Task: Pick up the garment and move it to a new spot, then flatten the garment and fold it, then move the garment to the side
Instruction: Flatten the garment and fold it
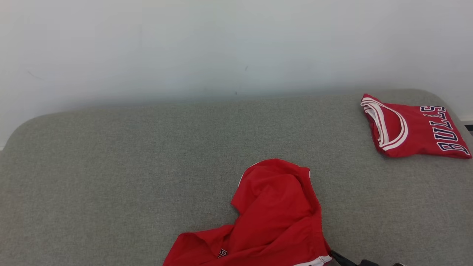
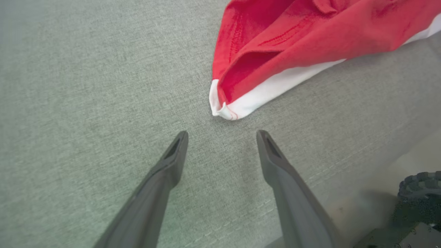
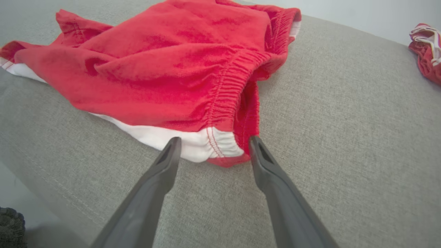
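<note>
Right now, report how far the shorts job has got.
Done: nothing on the red shorts, which lie crumpled on the grey cushion; only the Bulls jersey sits folded at the far right. In hand: right gripper open astride the waistband corner, left gripper open just short of a white-trimmed hem corner. Left: grasp, move, flatten, fold, set aside.

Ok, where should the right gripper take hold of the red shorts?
The gathered waistband corner of the red shorts, from the robot's side, low. It sits bunched and raised, between the right gripper's open jaws, so closing there should probably catch it.
</note>
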You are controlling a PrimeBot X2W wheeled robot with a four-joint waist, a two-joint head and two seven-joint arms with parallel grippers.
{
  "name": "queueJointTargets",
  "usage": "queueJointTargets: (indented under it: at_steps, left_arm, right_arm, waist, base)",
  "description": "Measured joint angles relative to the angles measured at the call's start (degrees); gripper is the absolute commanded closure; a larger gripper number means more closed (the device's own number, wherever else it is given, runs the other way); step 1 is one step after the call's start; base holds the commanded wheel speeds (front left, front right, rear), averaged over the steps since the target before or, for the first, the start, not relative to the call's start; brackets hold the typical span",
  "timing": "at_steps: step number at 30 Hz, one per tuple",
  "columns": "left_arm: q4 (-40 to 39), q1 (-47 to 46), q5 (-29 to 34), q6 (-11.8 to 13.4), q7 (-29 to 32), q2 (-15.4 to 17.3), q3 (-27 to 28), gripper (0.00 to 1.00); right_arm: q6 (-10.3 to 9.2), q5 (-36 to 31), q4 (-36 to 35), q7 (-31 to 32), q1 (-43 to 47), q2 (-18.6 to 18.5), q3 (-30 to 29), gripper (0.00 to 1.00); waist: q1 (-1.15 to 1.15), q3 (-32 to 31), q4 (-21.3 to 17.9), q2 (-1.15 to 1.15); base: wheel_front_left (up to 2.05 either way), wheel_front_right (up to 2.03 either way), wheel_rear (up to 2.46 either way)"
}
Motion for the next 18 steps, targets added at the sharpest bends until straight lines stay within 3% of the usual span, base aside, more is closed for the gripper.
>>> queueJointTargets:
  at_steps: [12,13,14,15,16,17,18]
  left_arm:
    - [7.3,-8.8,-6.5,0.0,-1.3,0.4,-11.7,0.0]
    - [7.8,-9.4,-7.6,0.0,-1.3,0.3,-12.3,0.4]
    - [8.4,-9.9,-8.3,0.0,-1.4,0.3,-13.1,0.58]
    - [9.1,-10.4,-8.6,0.0,-1.4,0.4,-14.0,0.58]
    - [9.6,-10.9,-9.0,0.0,-1.4,0.5,-14.7,0.72]
    - [10.1,-11.4,-9.4,0.0,-1.4,0.5,-15.0,0.79]
    - [10.4,-11.9,-9.9,0.0,-1.4,0.5,-15.1,1.0]
  right_arm:
    - [0.0,2.8,5.1,-0.1,-8.3,-3.9,10.4,0.0]
    - [0.0,3.2,5.4,-0.3,-8.8,-4.1,11.0,0.0]
    - [0.0,3.5,5.8,-0.3,-9.2,-4.3,11.6,0.37]
    - [0.0,3.9,6.2,-0.3,-9.6,-4.5,12.1,0.37]
    - [0.0,4.2,6.5,-0.3,-9.9,-4.5,12.7,0.76]
    - [0.0,4.8,6.8,-0.2,-10.1,-4.6,13.5,0.84]
    - [0.0,5.5,7.0,-0.2,-10.3,-4.7,14.2,1.0]
  waist:
    - [0.0,0.8,0.1,0.0]
    - [0.0,0.9,0.1,0.0]
    - [0.0,0.9,0.1,0.0]
    - [0.0,0.9,0.1,0.0]
    - [0.0,1.0,0.1,0.0]
    - [0.0,1.1,0.1,0.0]
    - [0.0,1.2,0.1,0.0]
  base:
    - [0.0,0.0,0.0]
    - [0.0,0.0,0.0]
    - [0.0,0.0,0.0]
    - [0.0,0.0,0.0]
    - [0.0,0.0,0.0]
    - [0.0,0.0,0.0]
    - [0.0,0.0,0.0]
